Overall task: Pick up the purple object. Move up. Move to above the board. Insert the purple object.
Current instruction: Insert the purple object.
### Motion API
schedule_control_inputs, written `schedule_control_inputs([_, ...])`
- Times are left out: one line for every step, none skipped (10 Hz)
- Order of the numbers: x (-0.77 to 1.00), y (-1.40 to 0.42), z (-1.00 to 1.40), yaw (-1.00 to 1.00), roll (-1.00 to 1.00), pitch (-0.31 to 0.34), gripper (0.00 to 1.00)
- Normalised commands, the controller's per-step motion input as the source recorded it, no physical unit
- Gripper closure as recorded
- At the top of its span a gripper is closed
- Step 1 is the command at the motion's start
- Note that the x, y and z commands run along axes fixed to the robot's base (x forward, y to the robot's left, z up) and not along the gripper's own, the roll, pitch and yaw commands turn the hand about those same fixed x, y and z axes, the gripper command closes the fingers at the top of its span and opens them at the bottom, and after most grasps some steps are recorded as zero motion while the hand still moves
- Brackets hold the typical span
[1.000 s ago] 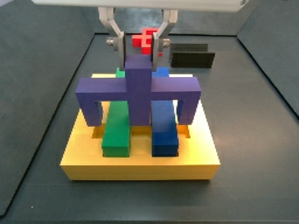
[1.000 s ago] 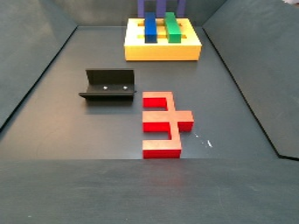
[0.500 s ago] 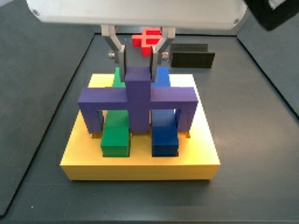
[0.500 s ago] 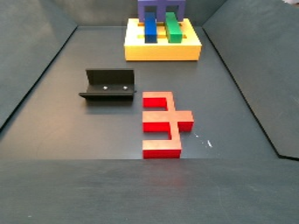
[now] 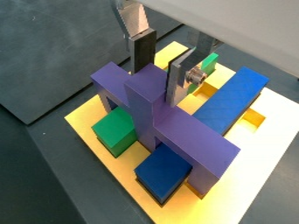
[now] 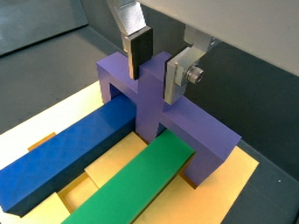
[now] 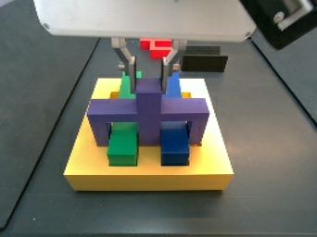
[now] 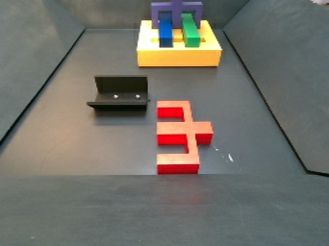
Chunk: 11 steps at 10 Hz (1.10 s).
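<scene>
The purple object (image 7: 146, 109) sits on the yellow board (image 7: 148, 176), its three legs beside and between a green bar (image 7: 121, 143) and a blue bar (image 7: 175, 146). My gripper (image 7: 146, 79) is straight above it, shut on its raised centre stub. Both wrist views show the purple object (image 5: 163, 122) (image 6: 176, 122) with my gripper (image 5: 160, 77) (image 6: 156, 83) on either side of the stub, pads against it. In a side view the board (image 8: 178, 58) lies at the far end with the purple object (image 8: 167, 12) at the frame edge; the gripper is out of view there.
A red block (image 8: 178, 135) lies flat on the dark floor, away from the board. The fixture (image 8: 119, 93) stands beside it. Dark walls ring the floor. The red block (image 7: 156, 43) and the fixture (image 7: 205, 61) show behind the board.
My gripper has come down with the purple object. Its legs now reach the board over the green and blue bars.
</scene>
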Motion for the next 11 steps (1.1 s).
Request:
schedule_control_inputs([0.04,-0.11,-0.19,0.0,-0.03,-0.051,1.0])
schedule_control_inputs([0.03,-0.13,-0.21,0.0,-0.03,-0.043,1.0])
schedule_control_inputs([0.01,-0.06,-0.21,-0.03,-0.05,-0.046,1.0])
schedule_control_inputs([0.0,-0.01,-0.2,-0.04,-0.05,-0.049,1.0])
schedule_control_inputs([0.03,0.0,-0.07,-0.05,-0.06,-0.004,1.0])
schedule_control_inputs([0.03,0.0,-0.12,-0.07,-0.06,-0.014,1.0])
schedule_control_inputs([0.04,0.0,-0.33,-0.07,-0.1,-0.079,1.0])
schedule_control_inputs([0.0,0.0,-0.59,-0.01,-0.12,-0.236,1.0])
schedule_control_inputs([0.0,0.01,-0.59,-0.01,-0.13,-0.241,1.0])
schedule_control_inputs([0.0,0.01,-0.42,-0.01,-0.11,-0.169,1.0])
schedule_control_inputs([0.0,0.0,0.0,0.0,0.0,0.0,1.0])
